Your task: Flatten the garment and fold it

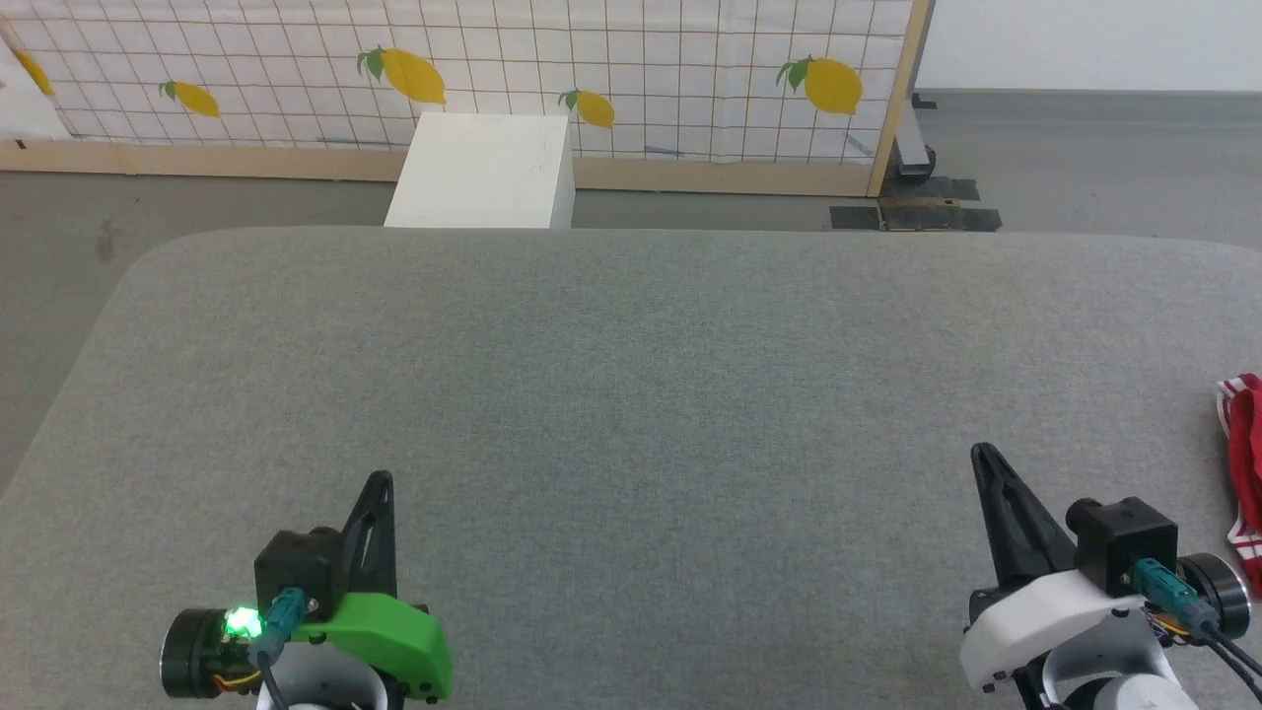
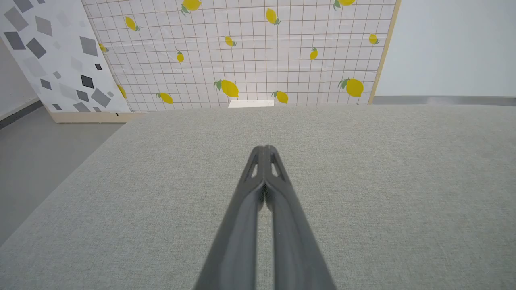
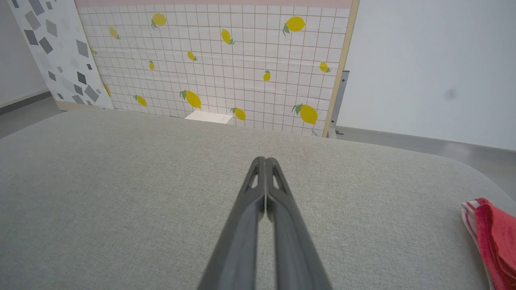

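Note:
Only a red edge of the garment (image 1: 1246,473) with red-and-white striped trim shows, at the right border of the head view on the grey padded table (image 1: 631,394). In the right wrist view the garment (image 3: 494,237) lies bunched at the lower right, off to the side of my fingers. My right gripper (image 1: 984,456) hovers over the table's front right, shut with nothing in it; its tips (image 3: 264,160) meet. Near the front left, my left gripper (image 1: 380,481) is shut and empty too, its tips (image 2: 264,148) pressed together over bare cloth.
A white box (image 1: 483,173) stands on the floor just past the table's far edge. Behind it runs a lemon-print grid screen (image 1: 592,69) with a wooden frame. Grey floor (image 1: 1085,168) lies beyond the table on the right and along its left side.

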